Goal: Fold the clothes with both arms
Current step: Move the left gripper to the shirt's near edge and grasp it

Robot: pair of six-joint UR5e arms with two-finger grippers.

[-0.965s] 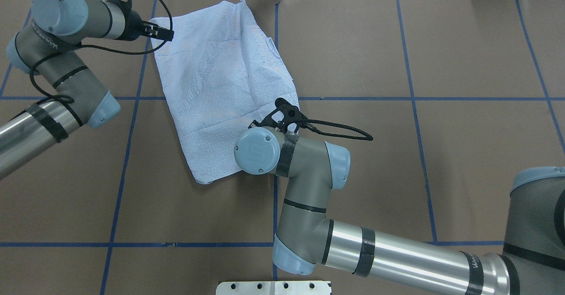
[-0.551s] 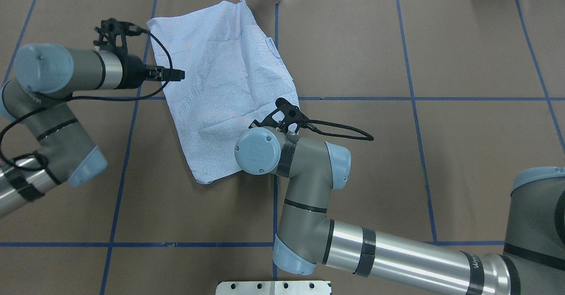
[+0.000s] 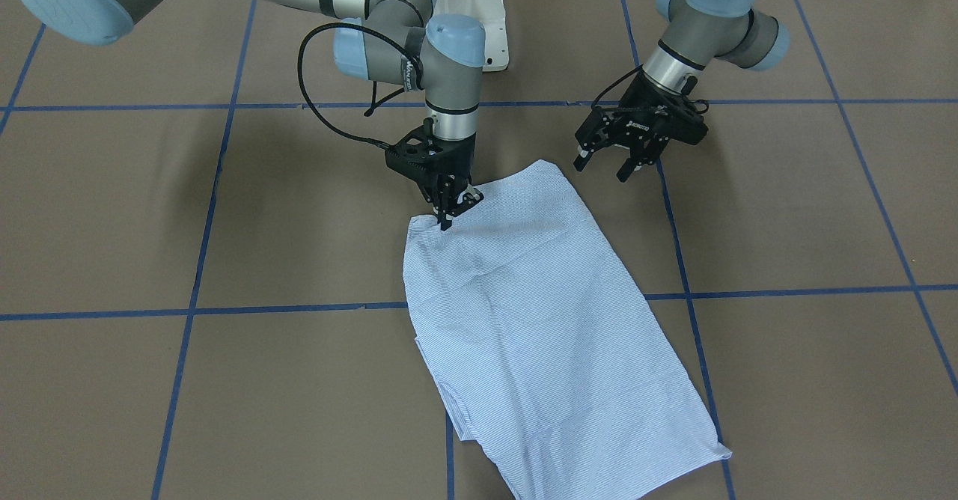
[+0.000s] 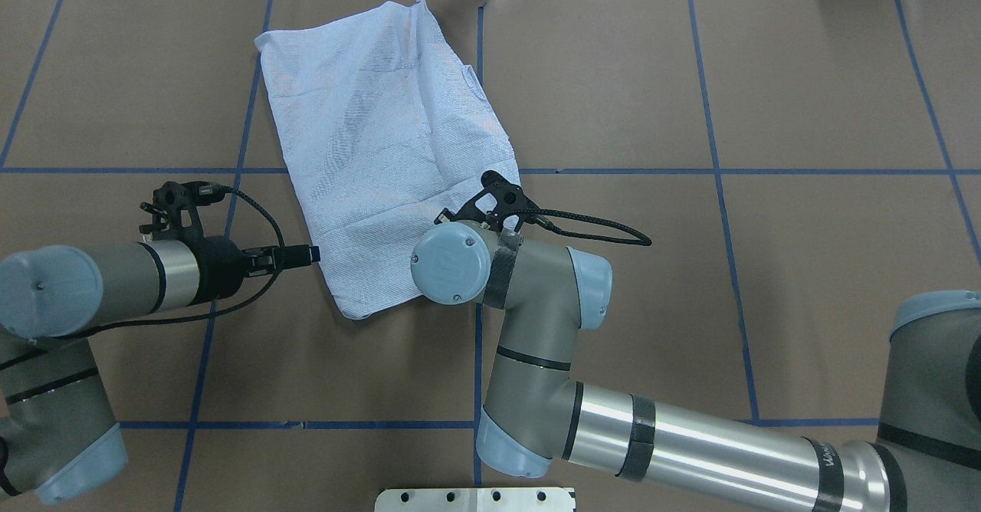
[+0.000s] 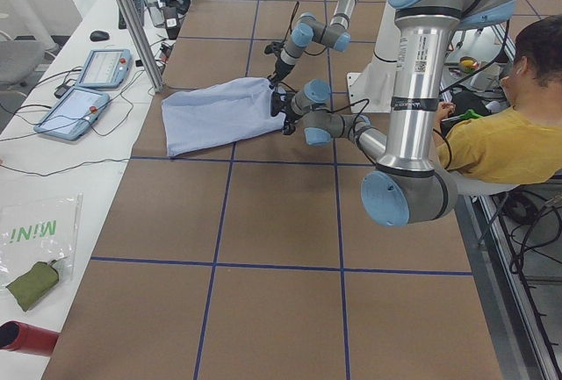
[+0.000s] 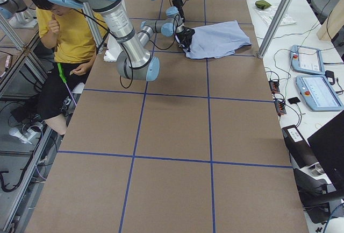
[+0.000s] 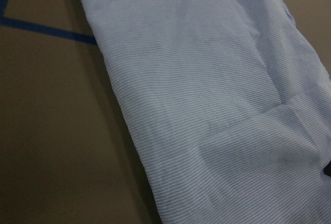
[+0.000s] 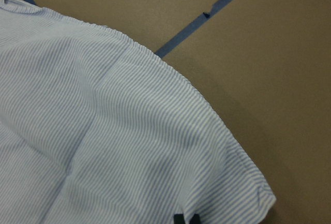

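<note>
A light blue-and-white finely striped shirt (image 4: 383, 136), folded into a slanted oblong, lies flat on the brown paper-covered table (image 4: 805, 282), which is crossed by blue tape lines (image 4: 766, 171). The shirt's far end is close to the table's edge opposite the robot. The black two-finger right gripper (image 3: 447, 215) points down at a slant, pinched tight on the shirt near one robot-side corner. The black two-finger left gripper (image 3: 605, 165) hangs tilted over bare table just beside the other robot-side corner, its fingers spread apart, grasping nothing and clear of the cloth.
</note>
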